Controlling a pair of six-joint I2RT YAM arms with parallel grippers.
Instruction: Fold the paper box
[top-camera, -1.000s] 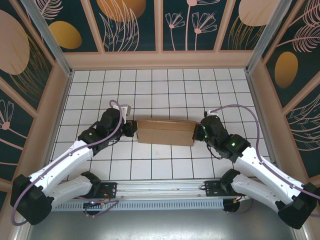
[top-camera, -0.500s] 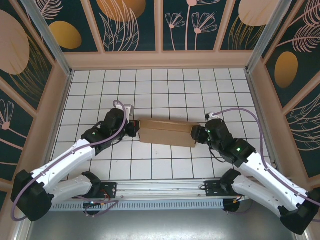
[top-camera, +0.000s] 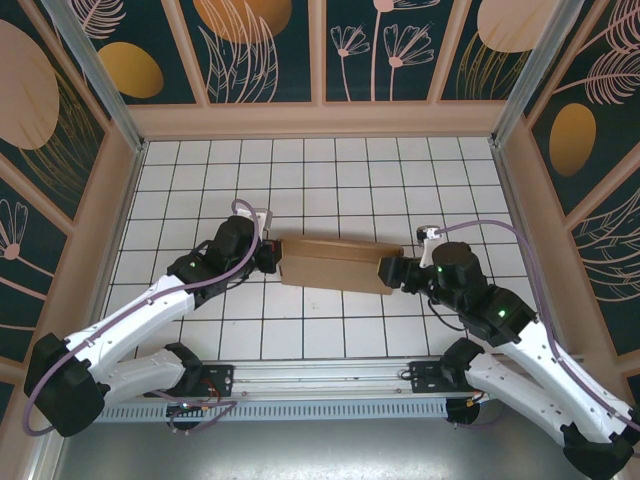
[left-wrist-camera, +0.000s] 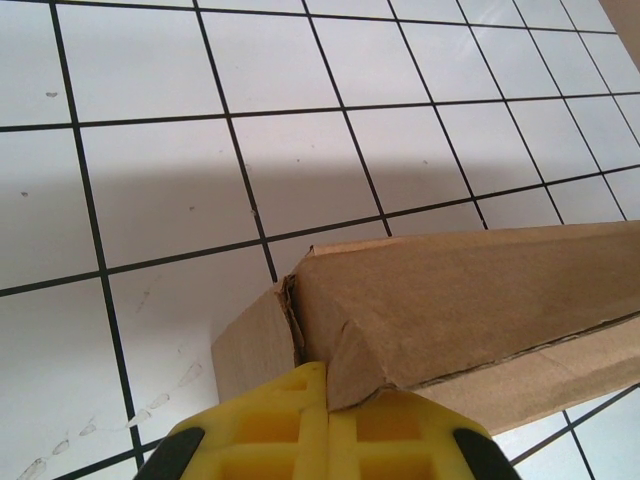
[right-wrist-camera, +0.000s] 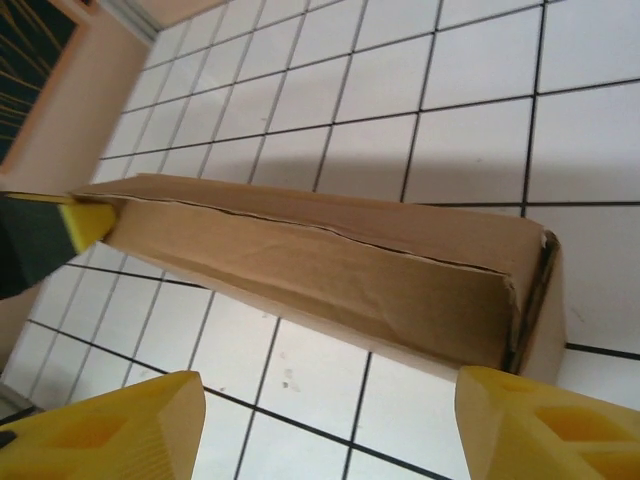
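Observation:
The paper box (top-camera: 335, 264) lies folded as a long, shallow brown box in the middle of the tiled table. My left gripper (top-camera: 272, 258) is shut, its yellow fingertips (left-wrist-camera: 328, 400) pressed together against the lower corner of the box's (left-wrist-camera: 460, 290) left end. My right gripper (top-camera: 388, 270) stands open just off the right end. In the right wrist view its two yellow fingers (right-wrist-camera: 530, 425) are spread wide, with bare tile between them and the box (right-wrist-camera: 330, 260) lying beyond. A yellow finger of the left gripper (right-wrist-camera: 85, 222) touches the far end.
The white gridded table (top-camera: 330, 180) is walled by a beige rim and patterned panels (top-camera: 320, 115). Free tile lies behind and in front of the box. Both arm bases (top-camera: 320, 380) sit at the near edge.
My right gripper has opened and drawn back a little from the box's right end. The left gripper has stayed shut at the left end.

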